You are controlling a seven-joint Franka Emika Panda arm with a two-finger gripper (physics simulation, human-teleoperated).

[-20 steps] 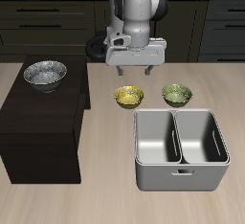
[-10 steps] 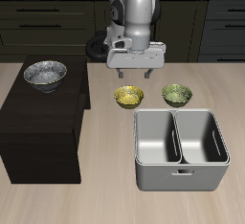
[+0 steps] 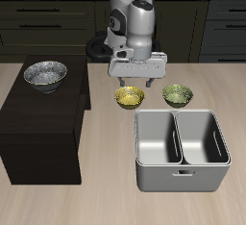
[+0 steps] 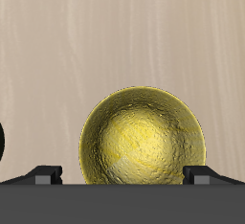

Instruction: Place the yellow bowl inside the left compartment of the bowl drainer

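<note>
in the exterior view there are three bowls, one drainer and one arm: the gripper [image 3: 135, 78] hangs with its two fingers spread apart and nothing between them, directly above the yellow bowl [image 3: 130, 97], which sits on the table [image 3: 58, 205] just below the fingertips and not touching them. an olive-green bowl [image 3: 177, 95] stands beside the yellow one, a little off to one side of the gripper, and a larger silver-grey metal bowl [image 3: 45, 74] rests well away from the gripper on top of a dark cabinet block [image 3: 38, 133]. the bowl drainer [image 3: 182, 148] lies nearer the table's front edge than the gripper, just past the two small bowls; both of its wells, split by a thin divider, hold nothing. the table is pale wood grain, and dark cabinet fronts with drawer handles run along the back of the room. in the wrist view the yellow bowl [image 4: 142, 137] fills the space between the two dark fingertips [image 4: 41, 174], its mottled shiny inside facing the camera and holding nothing, with bare pale wood beyond it; the left fingertip stands clear of its rim and the right one overlaps it in view.
</note>
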